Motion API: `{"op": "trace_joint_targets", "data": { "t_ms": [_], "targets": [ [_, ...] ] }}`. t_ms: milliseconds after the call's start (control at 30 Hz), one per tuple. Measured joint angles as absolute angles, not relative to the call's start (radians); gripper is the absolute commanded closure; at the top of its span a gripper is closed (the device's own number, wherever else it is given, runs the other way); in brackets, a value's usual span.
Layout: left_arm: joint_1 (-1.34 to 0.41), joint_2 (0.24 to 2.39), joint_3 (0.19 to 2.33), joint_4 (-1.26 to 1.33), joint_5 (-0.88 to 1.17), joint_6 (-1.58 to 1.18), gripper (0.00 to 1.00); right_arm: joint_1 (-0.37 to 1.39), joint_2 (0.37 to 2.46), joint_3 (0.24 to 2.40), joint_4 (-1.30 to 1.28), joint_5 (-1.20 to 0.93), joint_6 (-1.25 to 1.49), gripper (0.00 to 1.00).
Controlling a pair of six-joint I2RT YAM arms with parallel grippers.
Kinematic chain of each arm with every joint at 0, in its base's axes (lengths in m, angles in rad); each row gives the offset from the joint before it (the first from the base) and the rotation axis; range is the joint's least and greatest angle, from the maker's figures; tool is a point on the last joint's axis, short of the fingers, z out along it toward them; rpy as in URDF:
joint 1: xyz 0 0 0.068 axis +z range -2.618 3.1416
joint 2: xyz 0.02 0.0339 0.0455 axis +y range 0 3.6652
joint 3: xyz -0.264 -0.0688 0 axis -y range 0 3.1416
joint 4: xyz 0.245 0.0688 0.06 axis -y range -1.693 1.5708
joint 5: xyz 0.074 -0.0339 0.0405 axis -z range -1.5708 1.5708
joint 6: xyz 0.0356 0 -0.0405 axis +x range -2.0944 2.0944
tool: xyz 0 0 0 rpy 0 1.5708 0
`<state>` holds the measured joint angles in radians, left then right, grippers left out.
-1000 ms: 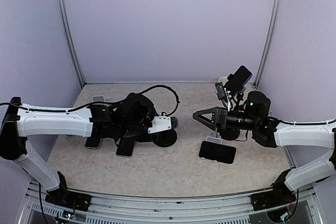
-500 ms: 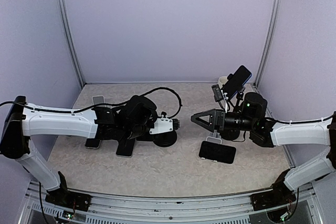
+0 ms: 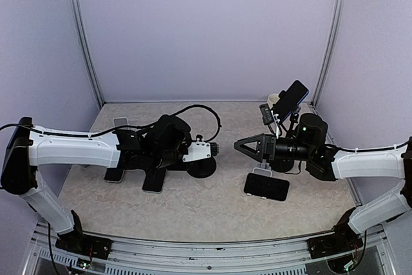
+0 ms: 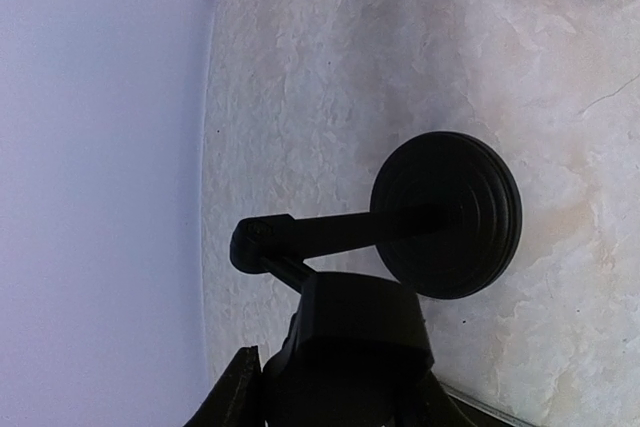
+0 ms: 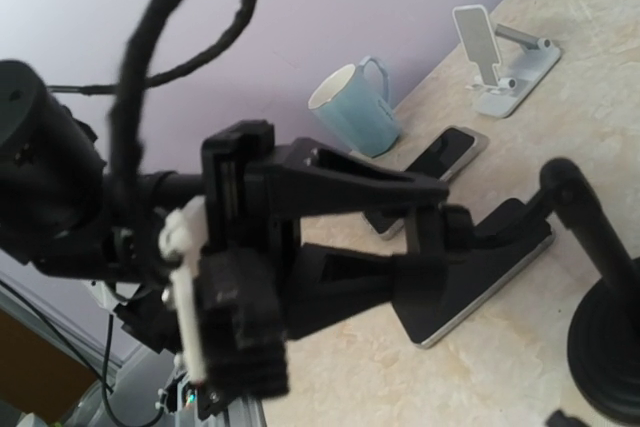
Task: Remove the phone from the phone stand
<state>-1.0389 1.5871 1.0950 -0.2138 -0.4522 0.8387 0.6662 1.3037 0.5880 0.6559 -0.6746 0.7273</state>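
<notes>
The phone sits tilted on its phone stand at the back right, just above the right arm. The right gripper points left, away from it. The left gripper is near a second stand. The right gripper is wide open, and the left one is partly closed.

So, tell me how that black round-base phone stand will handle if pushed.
The phone stand probably slides rather than rolls: its wide round base sits flat. Its thin arm, reaching to one side, may make it tip if pushed high.
</notes>
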Motion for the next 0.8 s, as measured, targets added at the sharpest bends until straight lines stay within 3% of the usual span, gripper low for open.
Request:
{"op": "trace_joint_targets", "data": {
  "t_ms": [333, 800],
  "targets": [
    [-0.997, 1.596, 1.093, -0.195, -0.538, 0.838, 0.95, 0.666, 1.307, 0.588, 0.656, -0.678, 0.727, 0.04],
    [-0.844, 1.655, 1.093, -0.120, -0.690, 0.837, 0.96, 0.666, 1.341, 0.597, 0.656, -0.696, 0.726, 0.06]
  ]
}}
